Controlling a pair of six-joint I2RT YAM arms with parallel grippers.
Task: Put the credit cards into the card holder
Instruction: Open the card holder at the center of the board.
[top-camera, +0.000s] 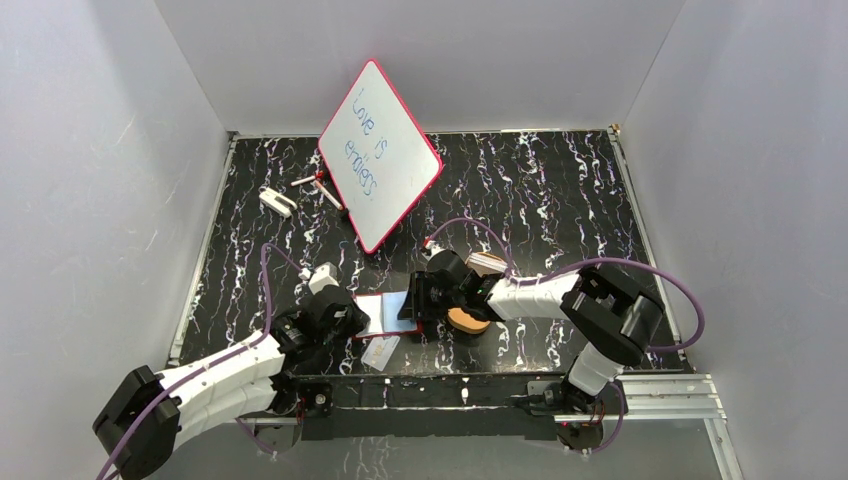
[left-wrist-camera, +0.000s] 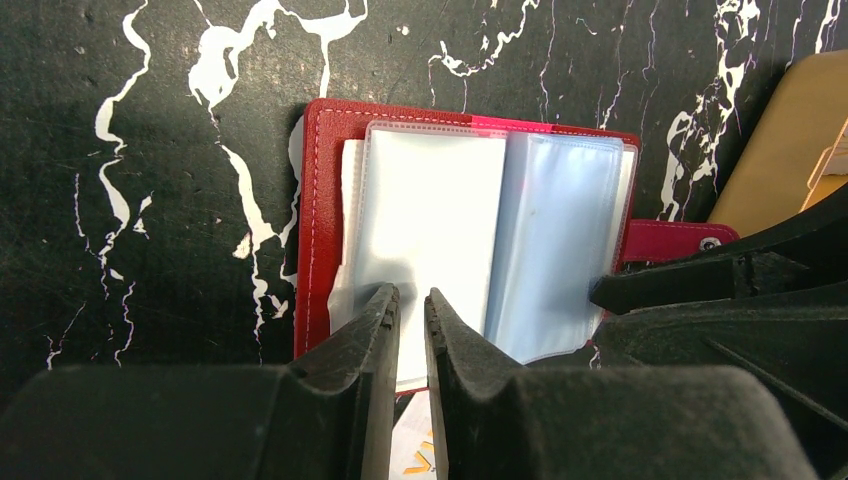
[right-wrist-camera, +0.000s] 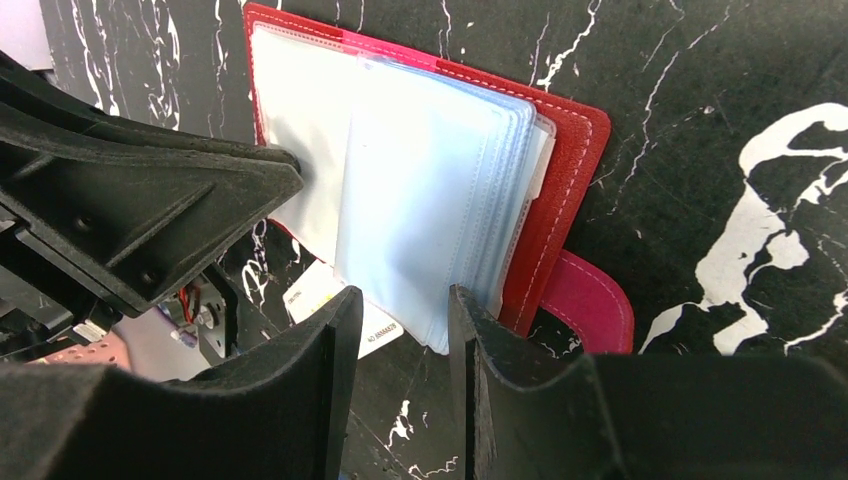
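Note:
The card holder (top-camera: 385, 312) lies open on the black marbled table, dark red with clear bluish sleeves (left-wrist-camera: 555, 250). My left gripper (left-wrist-camera: 411, 300) sits over its left white page (left-wrist-camera: 430, 210), fingers only a narrow gap apart with nothing between them. My right gripper (right-wrist-camera: 405, 300) is open at the near edge of the sleeve stack (right-wrist-camera: 430, 200), beside the snap tab (right-wrist-camera: 595, 300). One of the credit cards (top-camera: 380, 351) lies flat just in front of the holder; this credit card (right-wrist-camera: 330, 300) is partly tucked under the holder's edge and shows below my left fingers as a pale card (left-wrist-camera: 425, 455).
An orange-tan oval tray (top-camera: 468, 320) sits right of the holder, under my right arm. A red-framed whiteboard (top-camera: 380, 155) leans at the back, with markers (top-camera: 320, 185) and a small white object (top-camera: 277, 201) to its left. The table's front edge runs just in front of the loose card.

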